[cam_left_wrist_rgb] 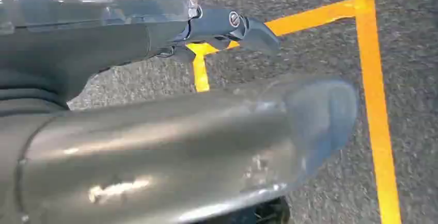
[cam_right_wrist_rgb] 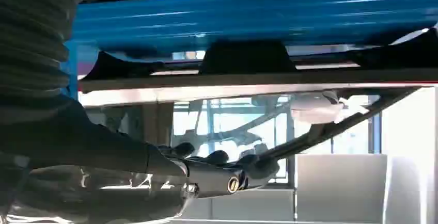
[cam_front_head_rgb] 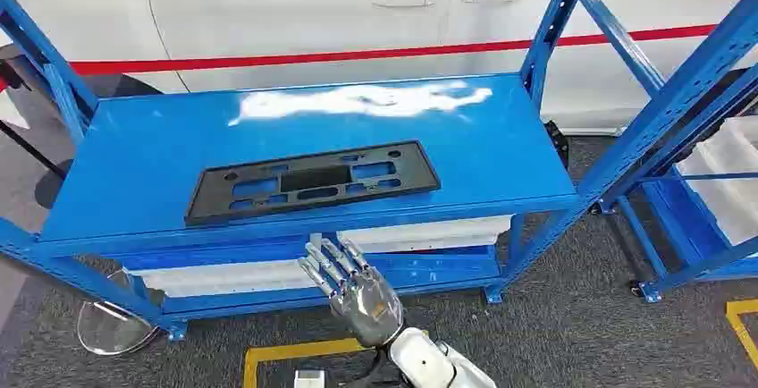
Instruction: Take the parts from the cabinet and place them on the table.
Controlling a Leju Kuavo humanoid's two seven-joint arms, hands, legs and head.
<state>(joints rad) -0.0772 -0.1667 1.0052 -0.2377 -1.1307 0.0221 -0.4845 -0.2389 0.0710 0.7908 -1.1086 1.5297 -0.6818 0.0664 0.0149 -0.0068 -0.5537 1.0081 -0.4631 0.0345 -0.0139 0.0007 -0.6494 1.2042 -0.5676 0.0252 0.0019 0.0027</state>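
- Looking at the black plate [cam_front_head_rgb: 313,181]: flat, thin, full of cutouts, lying near the blue shelf's [cam_front_head_rgb: 134,151] front edge. Probably light, stiff plastic.
- I'd grab its long front edge.
- Right hand [cam_front_head_rgb: 353,290] hovers below, fingers spread, empty; left hand [cam_left_wrist_rgb: 170,146], can't tell.

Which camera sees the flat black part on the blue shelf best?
The head view: it looks down on the whole black part lying flat on the blue shelf. The right wrist view catches its dark edge, side-on. The left wrist view looks at floor.
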